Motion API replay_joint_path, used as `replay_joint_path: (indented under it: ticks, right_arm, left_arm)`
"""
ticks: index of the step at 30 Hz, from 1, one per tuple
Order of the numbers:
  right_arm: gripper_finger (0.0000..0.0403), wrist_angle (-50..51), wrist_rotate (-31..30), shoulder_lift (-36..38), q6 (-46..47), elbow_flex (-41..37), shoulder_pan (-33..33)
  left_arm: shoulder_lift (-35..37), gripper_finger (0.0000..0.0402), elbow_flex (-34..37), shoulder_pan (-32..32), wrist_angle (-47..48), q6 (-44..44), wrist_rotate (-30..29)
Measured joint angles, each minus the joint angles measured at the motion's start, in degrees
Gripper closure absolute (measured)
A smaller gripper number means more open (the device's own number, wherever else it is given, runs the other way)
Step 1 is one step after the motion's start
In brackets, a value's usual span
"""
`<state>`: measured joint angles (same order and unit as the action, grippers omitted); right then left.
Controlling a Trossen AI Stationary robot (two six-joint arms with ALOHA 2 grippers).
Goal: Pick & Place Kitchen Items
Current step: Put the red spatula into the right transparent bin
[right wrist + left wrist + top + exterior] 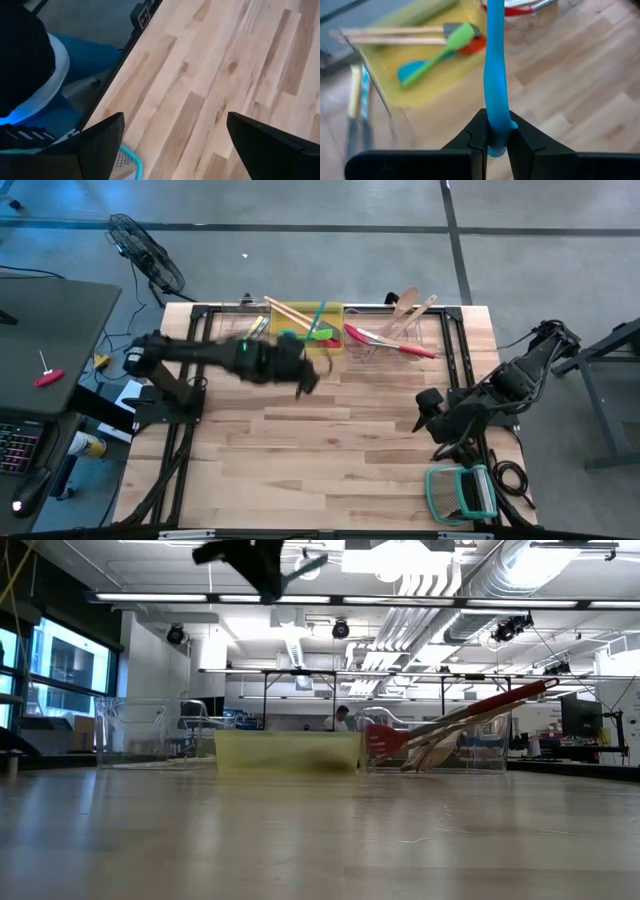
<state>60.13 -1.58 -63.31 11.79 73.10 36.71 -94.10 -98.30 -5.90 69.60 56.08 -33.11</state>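
Observation:
My left gripper [308, 380] hangs high above the table's middle, just in front of the yellow bin [305, 327], and is shut on a slim blue utensil [495, 60]. In the low view the left gripper [262, 562] shows at the top edge. The yellow bin holds a green spatula [442, 50], a blue one [412, 70], a red one and wooden pieces [395, 36]. A clear bin [400, 330] to its right holds a red spatula [390, 340] and wooden spoons [408, 312], which lean on its rim. My right gripper [425, 412] waits open at the table's right. My left gripper pinches the blue utensil near one end [498, 131] between its two fingers, with a short stub of that end [495, 150] showing behind them. The fingers slant downward from the table's left. The utensil sticks out ahead of the fingertips, lifted clear of the table.
A green-framed wire rack [460, 492] lies at the near right corner, beside the right arm. Another clear bin [140, 730] stands left of the yellow one. Bare wood stretches across the table's middle and near side [300, 460].

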Motion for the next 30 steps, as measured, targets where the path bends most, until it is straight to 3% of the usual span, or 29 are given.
replay_joint_path:
  ticks: [7,15,22,30]
  right_arm:
    - [0.0058,-3.47,-0.04,0.00,0.17,0.00,-1.89]
    - [0.0058,-6.16,-3.55,0.00,2.65,0.00,-4.73]
    - [0.0058,-9.61,-8.64,0.00,5.11,0.00,-7.46]
    - [0.0058,-12.68,-9.20,-0.02,4.41,0.00,-13.05]
  left_arm:
    - [0.62,0.0363,0.09,16.97,-0.69,-24.53,9.01]
    - [-7.18,0.0363,0.21,29.52,-5.98,-52.14,20.69]
    - [-16.12,0.0363,0.26,37.69,-6.21,-64.56,28.47]
    - [-24.41,0.0363,0.24,41.94,-3.56,-72.09,30.88]
